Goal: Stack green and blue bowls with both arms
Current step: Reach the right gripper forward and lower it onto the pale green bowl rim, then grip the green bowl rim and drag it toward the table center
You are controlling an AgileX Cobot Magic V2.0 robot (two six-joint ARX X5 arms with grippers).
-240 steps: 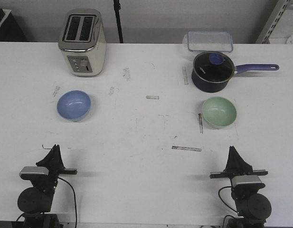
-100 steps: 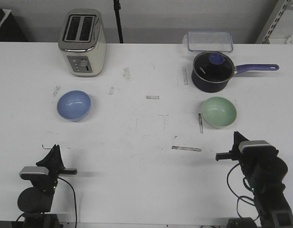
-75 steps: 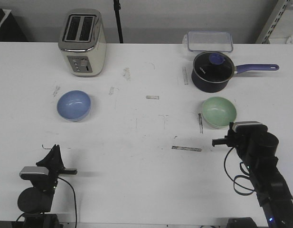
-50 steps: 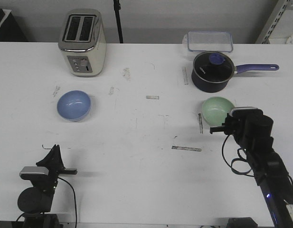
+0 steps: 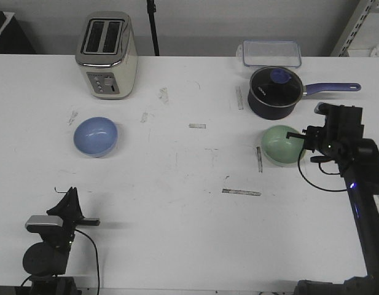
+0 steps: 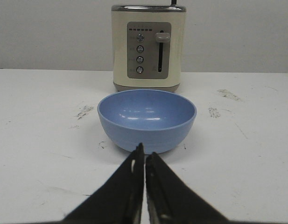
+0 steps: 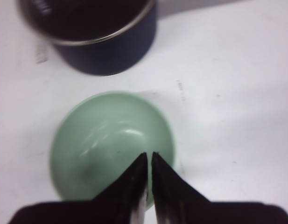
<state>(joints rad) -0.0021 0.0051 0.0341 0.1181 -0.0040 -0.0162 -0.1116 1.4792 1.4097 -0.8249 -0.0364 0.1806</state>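
The pale blue bowl [image 5: 96, 136] sits on the white table at the left, in front of the toaster; it also shows in the left wrist view [image 6: 147, 119]. My left gripper [image 5: 69, 198] rests shut and empty near the table's front edge, its tips [image 6: 144, 150] pointing at the blue bowl from short of it. The pale green bowl [image 5: 279, 145] sits at the right, just in front of the saucepan. My right gripper [image 5: 293, 134] hovers over the green bowl's right rim, shut and empty; its tips [image 7: 149, 157] lie above the bowl's inside [image 7: 106, 140].
A cream toaster [image 5: 107, 55] stands at the back left. A dark navy saucepan [image 5: 274, 92] with glass lid and purple handle stands right behind the green bowl, close to my right gripper. A clear lidded box [image 5: 271, 53] lies behind it. Tape marks dot the table.
My right arm has risen from the table's front edge and reached forward and right, until its gripper is over the green bowl. The left arm and both bowls have not moved.
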